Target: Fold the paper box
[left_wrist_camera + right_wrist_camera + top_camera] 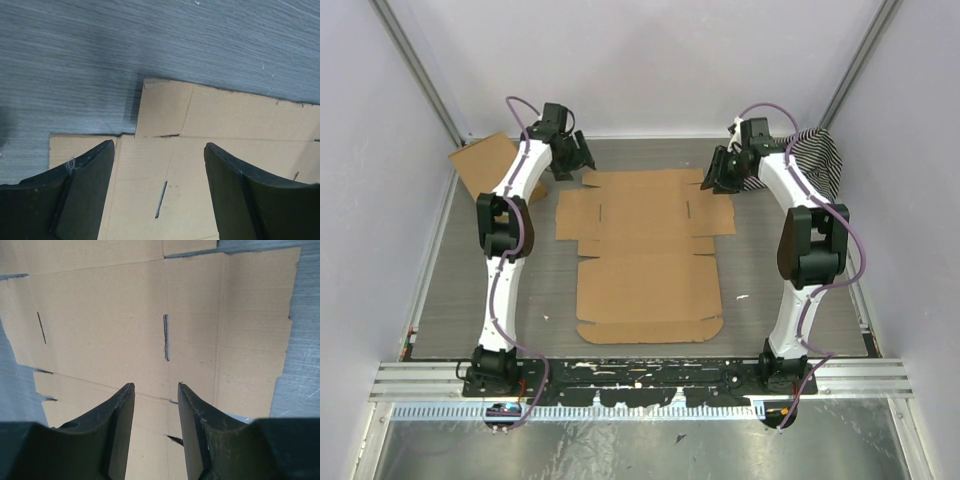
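The paper box (645,255) lies flat and unfolded in the middle of the table, a brown die-cut sheet with creases, side flaps and slits. My left gripper (580,160) hovers over its far left corner. In the left wrist view that gripper (158,144) stands wide open above the box's (225,165) corner flap, with nothing between the fingers. My right gripper (718,180) hangs over the far right side flap. In the right wrist view it (155,385) is open about half way above the cardboard (115,325), holding nothing.
A smaller plain cardboard rectangle (485,162) leans at the back left corner behind the left arm. A black-and-white striped cloth (823,155) lies at the back right. White walls enclose the grey table (460,290) on three sides.
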### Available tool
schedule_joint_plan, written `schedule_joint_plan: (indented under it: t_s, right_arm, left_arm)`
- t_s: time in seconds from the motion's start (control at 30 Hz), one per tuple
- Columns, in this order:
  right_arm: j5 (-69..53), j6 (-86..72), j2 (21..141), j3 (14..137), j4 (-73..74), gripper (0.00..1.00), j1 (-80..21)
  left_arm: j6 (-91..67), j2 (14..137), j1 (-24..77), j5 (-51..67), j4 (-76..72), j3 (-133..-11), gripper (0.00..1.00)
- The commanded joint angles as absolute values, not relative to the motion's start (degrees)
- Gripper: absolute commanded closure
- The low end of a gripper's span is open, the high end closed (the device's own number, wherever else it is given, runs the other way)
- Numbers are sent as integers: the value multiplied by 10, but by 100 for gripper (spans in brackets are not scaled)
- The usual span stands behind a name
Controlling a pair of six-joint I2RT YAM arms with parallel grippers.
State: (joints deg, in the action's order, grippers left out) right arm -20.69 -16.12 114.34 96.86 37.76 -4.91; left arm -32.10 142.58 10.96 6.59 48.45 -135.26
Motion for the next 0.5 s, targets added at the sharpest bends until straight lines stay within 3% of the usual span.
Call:
schedule_joint_plan:
  t_s: [0.0,0.47]
  right_arm:
    - [-225,-155,1086,950,367,55,-54]
    - [-243,-164,1076,942,371,57,-54]
  left_arm:
    - [-328,1446,107,48,435,-1365,22]
    - [-357,1481,111,82,375,-1346,36]
